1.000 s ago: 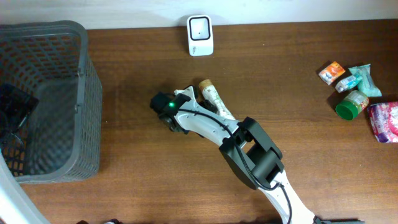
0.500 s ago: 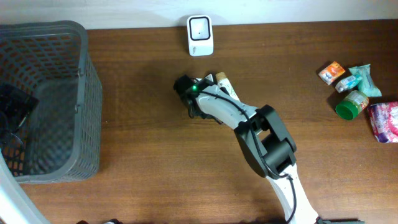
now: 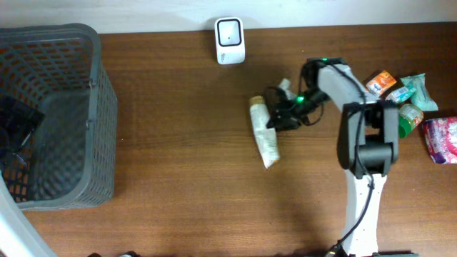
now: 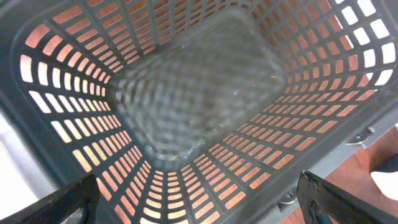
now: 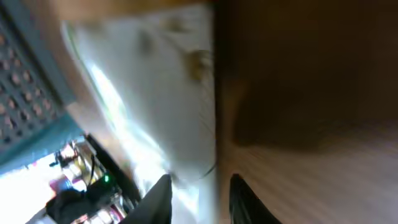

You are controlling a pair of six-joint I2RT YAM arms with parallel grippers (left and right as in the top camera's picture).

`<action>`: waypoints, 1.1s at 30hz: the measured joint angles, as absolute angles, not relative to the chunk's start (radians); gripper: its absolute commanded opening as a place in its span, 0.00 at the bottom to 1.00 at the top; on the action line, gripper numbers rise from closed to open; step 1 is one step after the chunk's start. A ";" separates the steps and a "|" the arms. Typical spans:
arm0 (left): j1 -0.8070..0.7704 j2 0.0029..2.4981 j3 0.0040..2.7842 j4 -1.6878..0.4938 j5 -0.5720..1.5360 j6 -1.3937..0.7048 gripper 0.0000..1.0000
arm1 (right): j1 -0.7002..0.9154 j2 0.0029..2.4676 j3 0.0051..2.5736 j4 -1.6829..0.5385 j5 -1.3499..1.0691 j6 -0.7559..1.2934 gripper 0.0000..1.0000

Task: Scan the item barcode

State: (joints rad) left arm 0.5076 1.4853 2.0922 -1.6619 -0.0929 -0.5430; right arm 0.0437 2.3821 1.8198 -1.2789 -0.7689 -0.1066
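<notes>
Right gripper [image 3: 273, 120] sits just beside the tube [image 3: 263, 135], can't tell if it's gripping. A sloppy pinch could roll it, so the barcode never faces the scanner [image 3: 230, 31] at the table's [image 3: 171, 193] far edge.

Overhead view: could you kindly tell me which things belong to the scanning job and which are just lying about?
For the job: tube, scanner, right gripper.
Lying about: basket, orange box, green-lidded jar, pink packet, teal packet.

The basket [image 3: 100, 107] stands at the left end of the bench [image 3: 178, 157]. The scanner [image 3: 230, 41] sits at the back edge, midway. The tube [image 3: 263, 132] lies nearer and rightward, with the right end effector [image 3: 280, 118] just beside it. Small packages [image 3: 410, 107] cluster far right.
</notes>
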 measured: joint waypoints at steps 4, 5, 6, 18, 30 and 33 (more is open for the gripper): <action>0.508 1.485 2.092 -1.661 -0.092 -0.543 0.99 | -0.087 2.389 1.975 -1.483 -0.591 -0.083 0.52; 0.508 1.485 2.092 -1.660 -0.093 -0.543 0.99 | -0.080 2.385 2.049 -1.554 -0.582 -0.108 0.67; 0.508 1.485 2.092 -1.661 -0.093 -0.543 0.99 | -0.068 2.384 2.085 -1.595 -0.577 -0.127 0.83; 0.508 1.485 2.092 -1.661 -0.093 -0.543 0.99 | 0.066 2.359 1.839 -1.428 -0.480 -0.212 0.49; 0.508 1.485 2.092 -1.661 -0.093 -0.543 0.99 | 0.065 2.361 1.776 -1.288 -0.959 -0.342 0.04; 0.508 1.485 2.092 -1.661 -0.093 -0.543 0.99 | 0.067 2.358 1.776 -1.429 -1.159 -0.587 0.04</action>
State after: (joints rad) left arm 0.5076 1.4853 2.0922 -1.6608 -0.0929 -0.5430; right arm 0.0666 2.3577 1.7763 -1.4288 -1.1591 -0.5873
